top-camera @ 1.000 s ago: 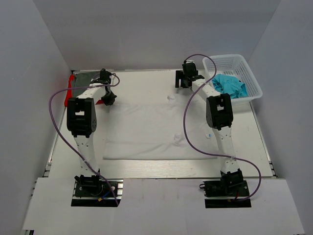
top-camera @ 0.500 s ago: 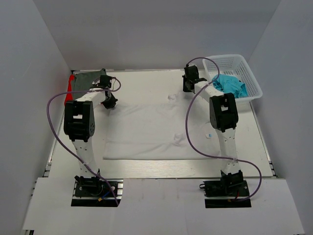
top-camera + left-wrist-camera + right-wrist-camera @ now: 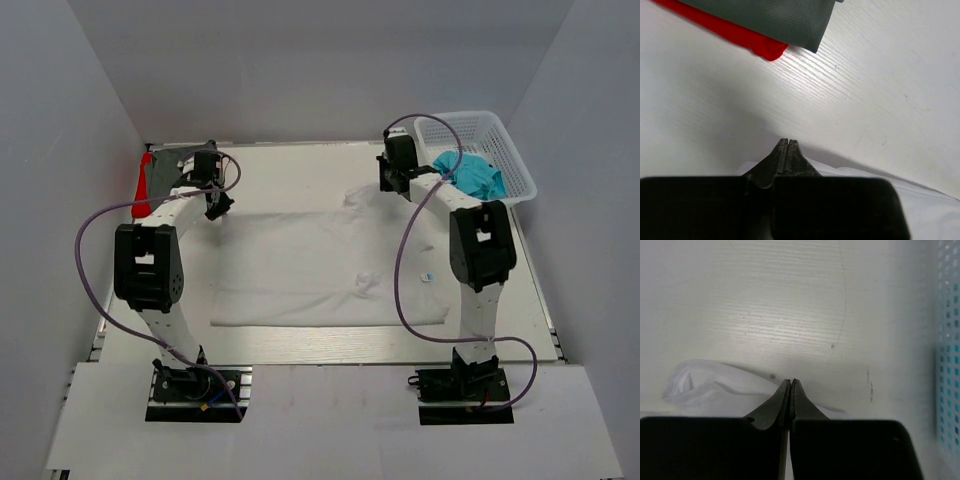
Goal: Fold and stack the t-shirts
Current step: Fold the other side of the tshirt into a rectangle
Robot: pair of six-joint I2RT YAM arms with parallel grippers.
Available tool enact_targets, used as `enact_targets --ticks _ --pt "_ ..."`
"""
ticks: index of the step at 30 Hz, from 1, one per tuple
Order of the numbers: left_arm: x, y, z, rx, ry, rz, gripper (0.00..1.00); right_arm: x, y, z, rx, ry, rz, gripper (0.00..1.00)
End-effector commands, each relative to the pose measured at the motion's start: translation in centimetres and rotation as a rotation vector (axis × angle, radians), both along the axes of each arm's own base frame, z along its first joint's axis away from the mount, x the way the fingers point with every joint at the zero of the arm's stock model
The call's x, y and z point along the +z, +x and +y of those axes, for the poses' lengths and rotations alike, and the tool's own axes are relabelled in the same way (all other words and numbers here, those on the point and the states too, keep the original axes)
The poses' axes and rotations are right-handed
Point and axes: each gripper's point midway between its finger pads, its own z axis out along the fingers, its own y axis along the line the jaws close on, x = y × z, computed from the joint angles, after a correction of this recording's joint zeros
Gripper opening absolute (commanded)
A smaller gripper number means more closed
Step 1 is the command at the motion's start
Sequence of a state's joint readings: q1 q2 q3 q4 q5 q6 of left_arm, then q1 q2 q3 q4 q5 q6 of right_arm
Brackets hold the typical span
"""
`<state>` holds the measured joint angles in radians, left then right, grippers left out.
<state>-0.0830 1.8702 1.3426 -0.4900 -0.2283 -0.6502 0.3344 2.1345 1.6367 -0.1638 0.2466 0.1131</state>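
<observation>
Left gripper [image 3: 786,142]: fingers pressed flat together, no gap, tips low over the table [image 3: 300,165] at the far-left edge of the white shirt [image 3: 310,270]. White cloth shows on both sides just behind the tips in the left wrist view; cannot tell if any is pinched. Right gripper [image 3: 791,381]: fingers also pressed together, tips at the far-right edge of the same shirt, with a bunched lump of white cloth just left of them and more cloth to the right; a pinch cannot be confirmed here either. White shirt lies spread across the table middle between the two arms, near edge fairly straight, far edge rumpled, with a small wrinkle knot right of centre. Small blue-and-white tag [image 3: 427,277] sits near the shirt's right side, print too small to read. Grey shirt [image 3: 775,20] lies on top of the red shirt [image 3: 740,36] at the far-left corner, red edge sticking out from under it, apart from the left gripper. Teal shirt [image 3: 472,175] is crumpled in the basket [image 3: 500,135] at the far right, near the right gripper. No readable writing anywhere.
</observation>
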Motion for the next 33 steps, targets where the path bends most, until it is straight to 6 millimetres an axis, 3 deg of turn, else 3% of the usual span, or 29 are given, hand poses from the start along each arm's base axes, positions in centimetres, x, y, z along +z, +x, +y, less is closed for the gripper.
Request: enact_targets --ticks 1,3,5,6,7,9,10,11,13,15,16,21,23,26,31,33 --pt "3.9 -0.1 0.0 -0.005 0.004 -0.116 0.0 6.0 -1.0 0.0 0.019 0.036 -0.148 0.0" --pt "4.1 -0.8 -0.3 -0.014 0.004 -0.117 0.0 5.4 -3.0 -0.6 0.011 0.036 -0.12 0.0" --pt "3.4 -1.9 -0.4 -0.02 -0.002 -0.097 0.0 8.0 -4.1 -0.7 0.003 0.067 -0.172 0.0" --pt "3.8 -2.2 -0.3 -0.02 -0.003 -0.106 0.0 6.9 -5.2 -0.9 0.003 0.057 -0.147 0.0" --pt "3.1 -3.0 -0.5 -0.026 -0.01 -0.092 0.0 8.0 -6.3 -1.4 -0.004 0.07 -0.162 0.0" --pt "2.9 -3.7 -0.6 -0.032 -0.019 -0.094 0.0 7.2 -7.7 -1.9 -0.016 0.064 -0.145 0.0" --pt "2.9 -4.5 -0.5 -0.025 -0.024 -0.094 0.0 5.7 -9.1 -2.1 -0.018 0.052 -0.109 0.0" --pt "3.1 -4.8 -0.2 -0.016 -0.013 -0.098 0.0 7.6 -9.9 -2.5 -0.023 0.066 -0.145 0.0" --pt "2.8 -5.7 0.3 0.017 -0.001 -0.096 0.0 7.3 -12.0 -3.1 -0.03 0.052 -0.135 0.0" --pt "3.7 -6.3 0.5 0.023 0.004 -0.121 0.0 9.1 -13.3 -3.9 -0.05 0.057 -0.174 0.0" --pt "3.4 -6.8 0.6 0.023 0.004 -0.12 0.0 8.5 -14.3 -4.0 -0.041 0.047 -0.161 0.0" --pt "3.7 -8.1 1.4 0.054 0.03 -0.128 0.0 8.7 -18.7 -4.0 0.013 0.074 -0.171 0.0" --pt "4.3 -8.6 1.6 0.067 0.03 -0.141 0.0 8.2 -19.7 -3.4 0.042 0.081 -0.156 0.0" --pt "4.6 -9.1 1.4 0.061 0.02 -0.152 0.0 6.6 -22.1 -4.4 0.008 0.05 -0.11 0.0" --pt "2.6 -11.2 1.6 0.06 0.025 -0.113 0.0 5.6 -24.6 -5.1 0.005 0.036 -0.075 0.0" --pt "1.7 -11.7 1.2 0.043 0.005 -0.094 0.0 4.1 -25.9 -4.2 0.049 0.047 -0.028 0.0"
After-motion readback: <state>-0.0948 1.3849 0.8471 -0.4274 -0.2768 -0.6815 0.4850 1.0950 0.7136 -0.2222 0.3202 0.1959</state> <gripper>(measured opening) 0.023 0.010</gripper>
